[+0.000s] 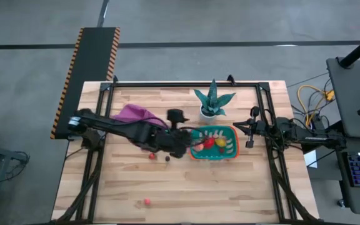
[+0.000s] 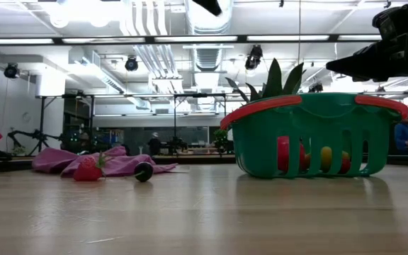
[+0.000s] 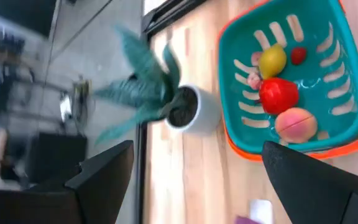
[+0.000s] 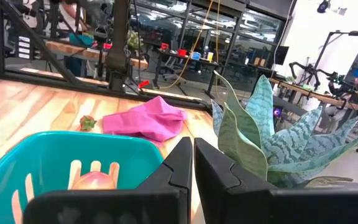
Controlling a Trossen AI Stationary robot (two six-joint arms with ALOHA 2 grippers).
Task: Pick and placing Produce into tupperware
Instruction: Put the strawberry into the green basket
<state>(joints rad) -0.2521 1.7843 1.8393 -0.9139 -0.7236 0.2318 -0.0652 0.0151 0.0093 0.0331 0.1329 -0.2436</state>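
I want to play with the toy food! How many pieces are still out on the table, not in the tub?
3: a red one and a dark one beside the left arm, and a red one near the table's front edge. The arm may hide more.

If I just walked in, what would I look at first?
Probably the teal tub with its orange rim, right of the table's middle, holding a red, a yellow and a peach toy fruit. The left gripper hangs at its edge with jaws open, and the spiky green plant stands just behind the tub. A purple cloth lies to the left, with a strawberry on the wood near it.
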